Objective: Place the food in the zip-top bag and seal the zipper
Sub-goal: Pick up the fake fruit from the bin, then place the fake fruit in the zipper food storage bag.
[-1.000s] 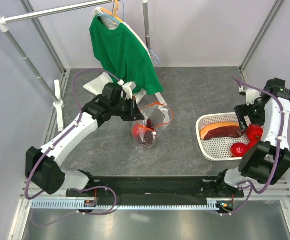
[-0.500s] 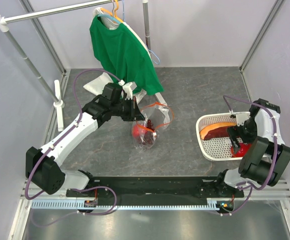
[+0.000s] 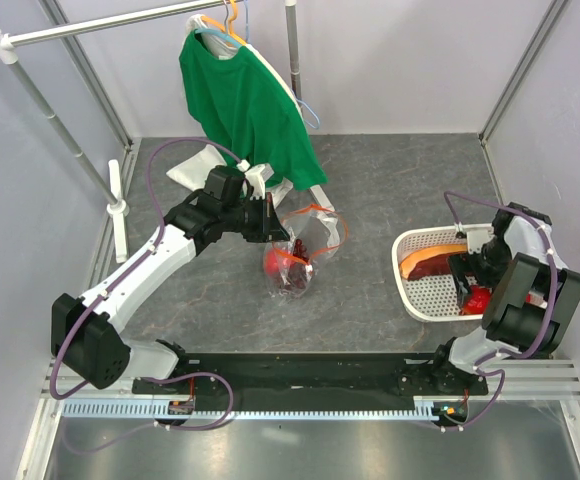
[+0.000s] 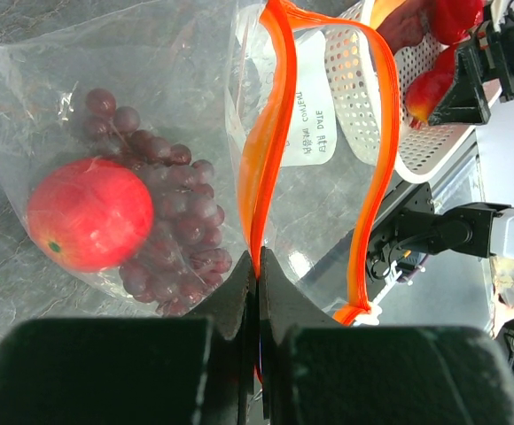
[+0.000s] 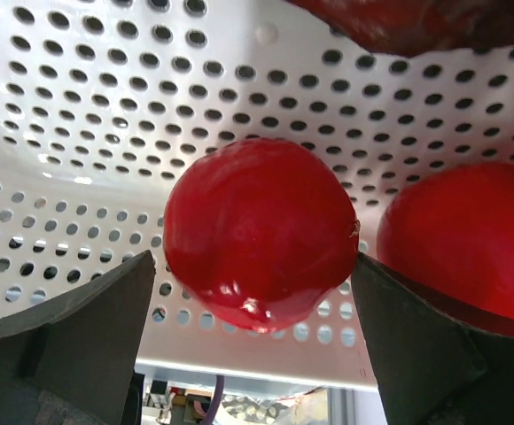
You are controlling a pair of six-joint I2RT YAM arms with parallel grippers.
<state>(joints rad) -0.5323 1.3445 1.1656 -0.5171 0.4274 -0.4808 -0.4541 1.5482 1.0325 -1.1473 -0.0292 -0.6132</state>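
Note:
The clear zip-top bag [image 3: 315,232] lies mid-table with its mouth open. It holds a red fruit [image 4: 89,212] and the purple grape bunch [image 4: 173,221]. My left gripper [image 3: 272,222] is shut on the orange-red zipper strip [image 4: 270,133], and the white slider knob [image 4: 363,312] sits at the strip's end. My right gripper [image 5: 253,292] is open inside the white basket [image 3: 420,292], with one finger on each side of a glossy red fruit [image 5: 261,230]. A second red piece [image 5: 465,239] lies beside it. I cannot tell which red piece is the pepper.
The perforated basket [image 5: 80,106] also holds a dark brown-red and orange piece [image 3: 438,262]. A green shirt [image 3: 245,105] hangs from a rail at the back, above a white cloth bundle [image 3: 195,170]. A white post [image 3: 118,205] stands at the left.
My right arm has come down from above the basket's right side into the basket, and its open fingers now flank a red fruit. The left arm and the bag have not moved.

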